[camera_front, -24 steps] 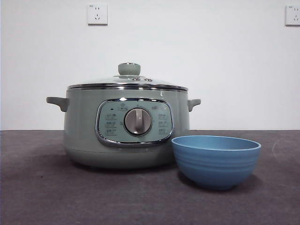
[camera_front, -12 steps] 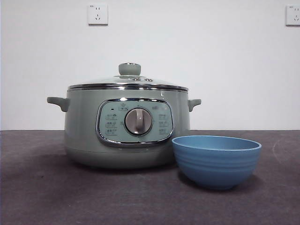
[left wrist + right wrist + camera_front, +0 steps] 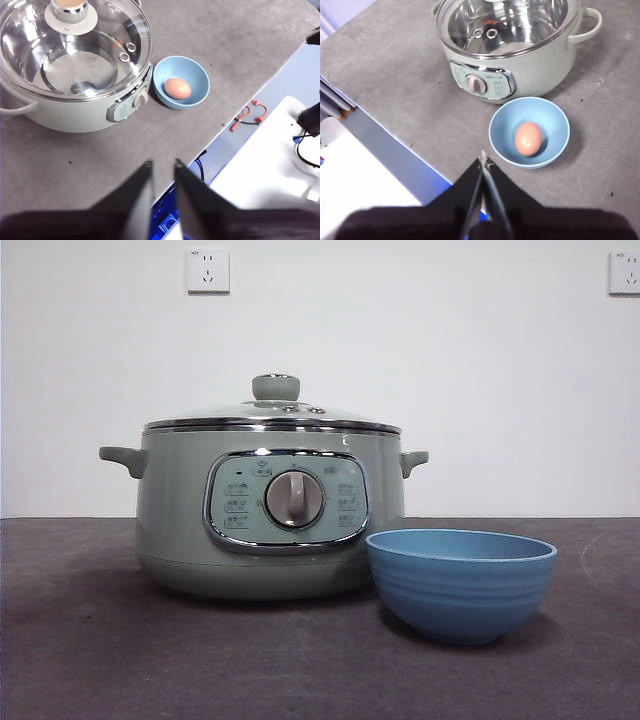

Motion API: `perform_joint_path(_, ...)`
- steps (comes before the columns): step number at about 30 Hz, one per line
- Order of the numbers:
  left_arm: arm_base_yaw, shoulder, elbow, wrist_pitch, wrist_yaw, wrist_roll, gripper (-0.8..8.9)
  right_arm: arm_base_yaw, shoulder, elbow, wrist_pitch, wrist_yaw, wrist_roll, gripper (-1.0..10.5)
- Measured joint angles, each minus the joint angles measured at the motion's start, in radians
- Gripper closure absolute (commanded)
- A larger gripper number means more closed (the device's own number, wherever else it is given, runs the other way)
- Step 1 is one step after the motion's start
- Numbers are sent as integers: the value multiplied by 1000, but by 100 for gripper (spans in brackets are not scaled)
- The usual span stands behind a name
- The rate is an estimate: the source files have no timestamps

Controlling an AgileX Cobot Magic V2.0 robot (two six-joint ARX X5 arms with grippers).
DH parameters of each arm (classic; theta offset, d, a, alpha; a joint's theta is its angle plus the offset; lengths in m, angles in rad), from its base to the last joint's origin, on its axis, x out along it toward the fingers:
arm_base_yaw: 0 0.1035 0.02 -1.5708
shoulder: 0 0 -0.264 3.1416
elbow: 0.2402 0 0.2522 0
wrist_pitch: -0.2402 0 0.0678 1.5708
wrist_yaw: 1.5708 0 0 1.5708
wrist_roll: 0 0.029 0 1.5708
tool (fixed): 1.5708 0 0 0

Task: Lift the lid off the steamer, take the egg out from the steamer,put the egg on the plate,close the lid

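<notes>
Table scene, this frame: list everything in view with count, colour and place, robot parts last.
steamer: one, pale mint green, on the grey table.
lid: one, clear glass with green knob, seated on the steamer.
plate: one, sky-blue bowl, beside the steamer's control panel.
egg: one, brown, lying in the plate.
wall sockets: two, white, on the wall behind.
orange cables: off the table edge.
left gripper: black, jaws slightly apart, empty, away from the steamer.
right gripper: black, jaws shut, empty, well above the table.
</notes>
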Motion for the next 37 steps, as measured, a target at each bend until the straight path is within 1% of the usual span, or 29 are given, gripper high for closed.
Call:
perform_joint_path(20,0,0,0,1,-2,-1,816,0,0,0,-3,0,0,946)
perform_joint_path(27,3,0,0,65,-48,2,816,0,0,0,-3,0,0,946)
perform_joint_path(30,44,-2,0,168,-93,46,816,0,0,0,-3,0,0,946)
perform_joint_path(32,95,-12,-5,286,-90,93,816,0,0,0,-3,0,0,946)
perform_joint_path(34,158,-40,-27,413,-41,138,816,0,0,0,-3,0,0,946)
perform_joint_path(37,258,-114,-110,606,73,185,816,0,0,0,-3,1,0,946)
